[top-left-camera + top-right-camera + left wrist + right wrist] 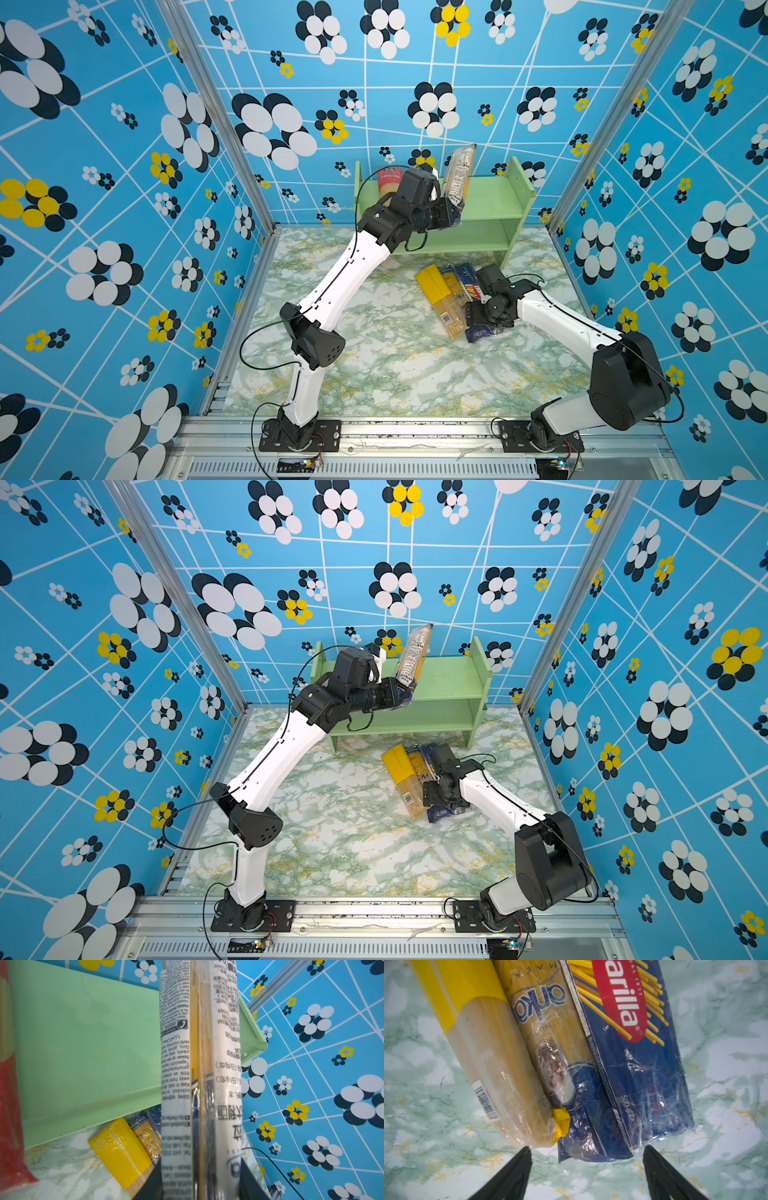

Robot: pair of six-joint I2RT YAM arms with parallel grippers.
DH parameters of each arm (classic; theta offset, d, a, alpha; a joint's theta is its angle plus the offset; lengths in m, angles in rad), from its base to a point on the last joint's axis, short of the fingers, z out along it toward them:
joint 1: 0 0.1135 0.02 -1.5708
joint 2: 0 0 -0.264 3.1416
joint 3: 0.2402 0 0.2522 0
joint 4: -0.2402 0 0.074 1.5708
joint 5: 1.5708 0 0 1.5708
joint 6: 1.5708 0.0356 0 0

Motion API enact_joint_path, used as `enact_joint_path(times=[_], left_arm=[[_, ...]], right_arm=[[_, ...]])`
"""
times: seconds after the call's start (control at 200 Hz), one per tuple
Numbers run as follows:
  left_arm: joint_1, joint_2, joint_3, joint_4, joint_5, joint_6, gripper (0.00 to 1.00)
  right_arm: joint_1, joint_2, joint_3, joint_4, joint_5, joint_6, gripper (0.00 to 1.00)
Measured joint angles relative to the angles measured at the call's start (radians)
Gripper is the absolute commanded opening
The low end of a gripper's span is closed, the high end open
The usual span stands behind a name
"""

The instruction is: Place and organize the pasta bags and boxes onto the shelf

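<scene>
In both top views, just above the middle of the frame, the left claw pinches the lower end of the white-label bag. The bag stands nearly upright, leaning a little, over the top board of the green shelf. Whether its bottom touches the board I cannot tell. A red-ended bag stands at the left end of that board. The other three packs lie side by side and touching on the table, right of centre and in front of the shelf: the yellow-topped bag, the blue-ended bag and the dark blue Barilla pack. The right claw hangs spread wide just off their near ends, holding nothing. The held bag is probably light, and only the dry strands inside make it stiff. Its film looks slick and crinkly, so a grip at one end likely lets it swing or slip, and a hard squeeze could snap the pasta. A hold nearer the middle, across the narrow width, would probably steady it better. The Barilla pack looks the firmest of those on the table.
</scene>
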Motion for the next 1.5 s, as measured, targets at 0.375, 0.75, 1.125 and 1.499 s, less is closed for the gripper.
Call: enact_joint_path(times=[0.375,0.75,1.125,1.499], left_arm=[[0.063,0.121,0.03,-0.002,-0.097,-0.069,0.0],[0.049,0.127,0.033,0.041,-0.098,-0.082,0.0],[0.045,0.127,0.011,0.107,-0.096,-0.131,0.0],[0.039,0.126,-0.042,0.157,-0.097,-0.15,0.0]], right_arm=[[-0.012,0.011,0.021,0.001,-0.029,-0.022,0.86],[-0.014,0.042,0.021,0.003,-0.056,-0.022,0.86],[-0.014,0.045,0.021,0.006,-0.057,-0.021,0.86],[-0.014,0.045,0.021,0.01,-0.058,-0.021,0.86]])
